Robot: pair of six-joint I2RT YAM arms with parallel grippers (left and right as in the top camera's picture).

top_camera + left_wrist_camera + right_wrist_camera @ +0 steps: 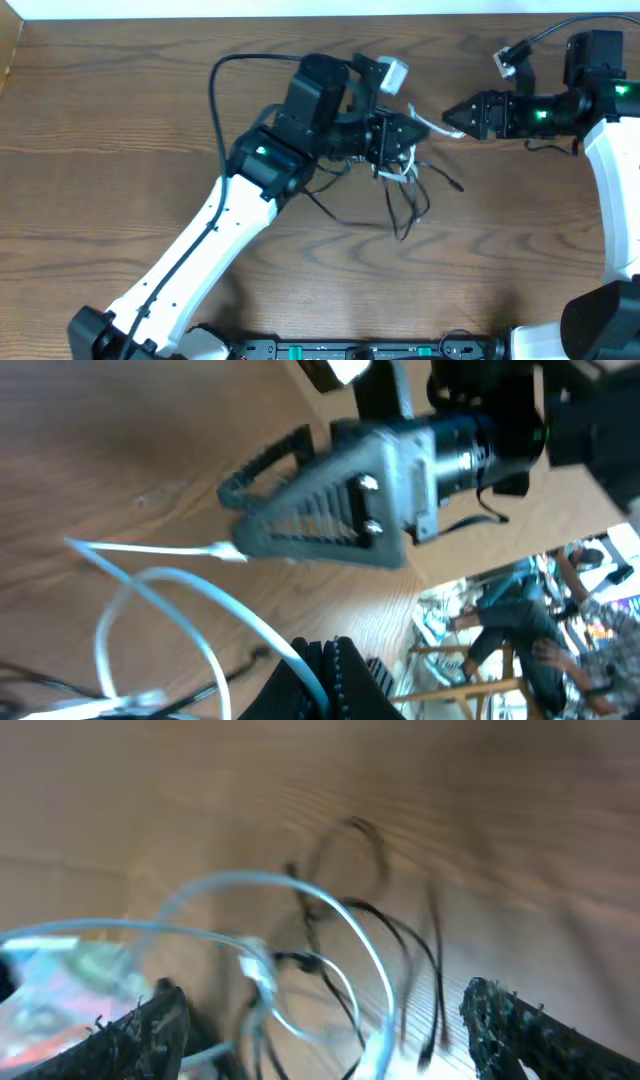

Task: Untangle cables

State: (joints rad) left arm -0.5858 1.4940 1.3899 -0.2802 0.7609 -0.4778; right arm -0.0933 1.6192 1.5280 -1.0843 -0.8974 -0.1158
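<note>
The white cable (428, 126) and the black cable (405, 215) lie tangled at the table's centre. My left gripper (405, 140) sits over the tangle. In the left wrist view its fingers (330, 675) are shut on the white cable (200, 590), which loops away across the wood; a thin black cable (245, 663) runs beneath. My right gripper (453, 114) points left at the tangle, open. Its black fingers (300, 520) hover by the white cable's end. In the right wrist view white cable (340, 910) loops and black cable (400, 935) strands lie between the spread fingers of the right gripper (325, 1025).
The left arm (200, 250) crosses the table from the bottom left. The right arm (610, 150) stands along the right edge. The table's far edge (300, 18) runs along the top. Chairs and a person (520, 630) show beyond the table.
</note>
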